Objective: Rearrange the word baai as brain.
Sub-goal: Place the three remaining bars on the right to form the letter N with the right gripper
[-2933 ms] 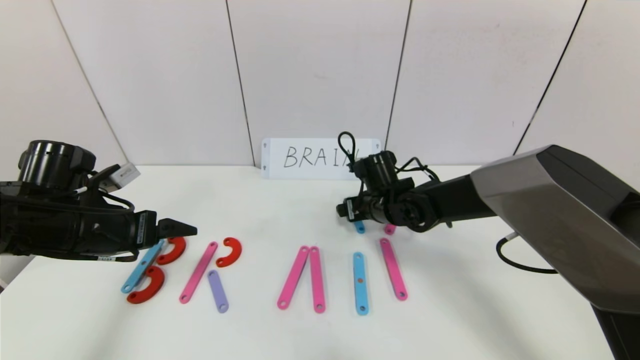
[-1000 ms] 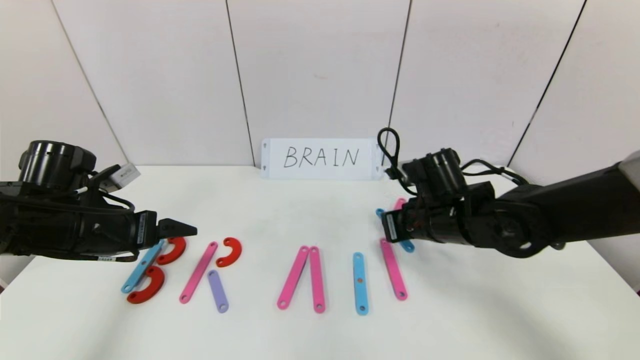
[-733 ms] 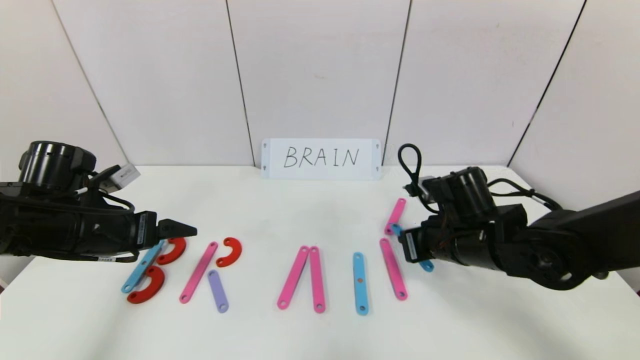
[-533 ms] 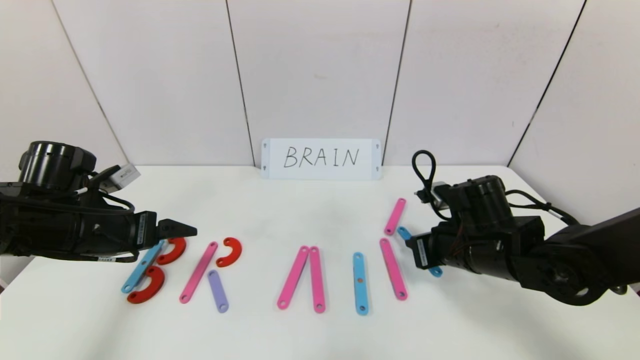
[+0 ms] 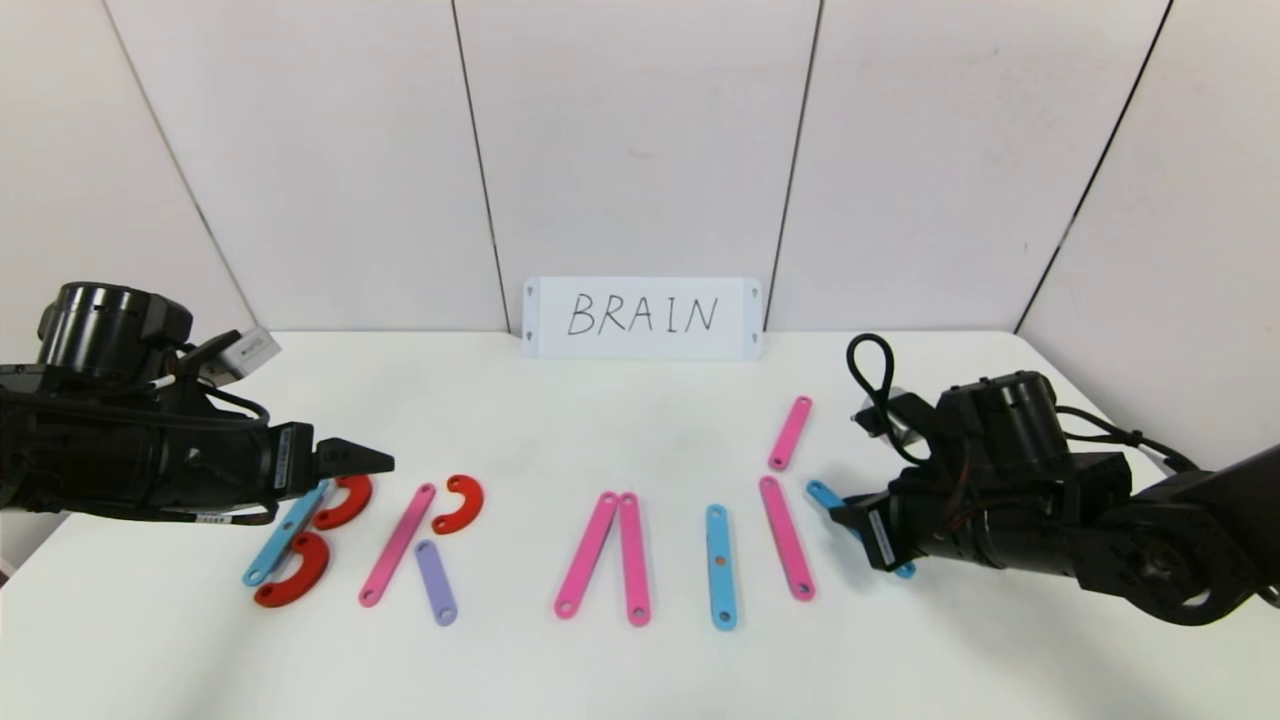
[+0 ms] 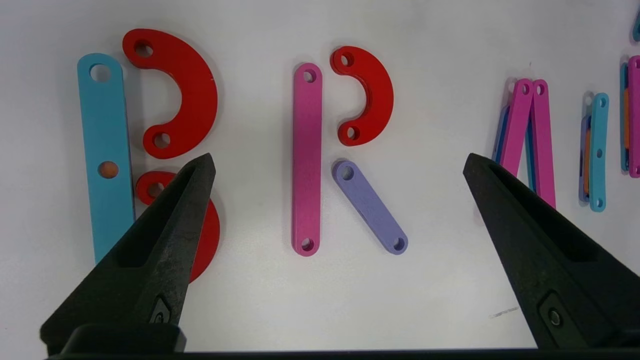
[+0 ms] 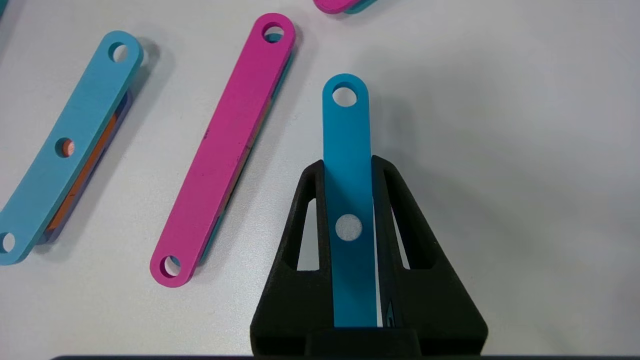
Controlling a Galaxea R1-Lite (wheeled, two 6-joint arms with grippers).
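Note:
Flat plastic letters lie in a row on the white table point(image 5: 640, 670). At the left are a blue bar point(image 5: 285, 535) with two red curves point(image 5: 345, 502), then a pink bar point(image 5: 397, 545), a red curve point(image 5: 460, 503) and a purple bar point(image 5: 436, 583). In the middle stand two pink bars point(image 5: 605, 555), a blue bar point(image 5: 720, 565) and a pink bar point(image 5: 786, 536). My right gripper point(image 7: 347, 162) is shut on a blue bar point(image 7: 346, 150) low over the table, right of that pink bar. My left gripper point(image 5: 375, 461) is open above the left letters.
A short pink bar point(image 5: 790, 432) lies alone behind the row. A white card point(image 5: 640, 317) with handwritten BRAIN leans on the back wall. The table's right edge is near my right arm.
My right gripper carried the blue bar from the back of the table, right and toward me, down beside the right pink bar. The short pink bar came into view. The left arm stayed still.

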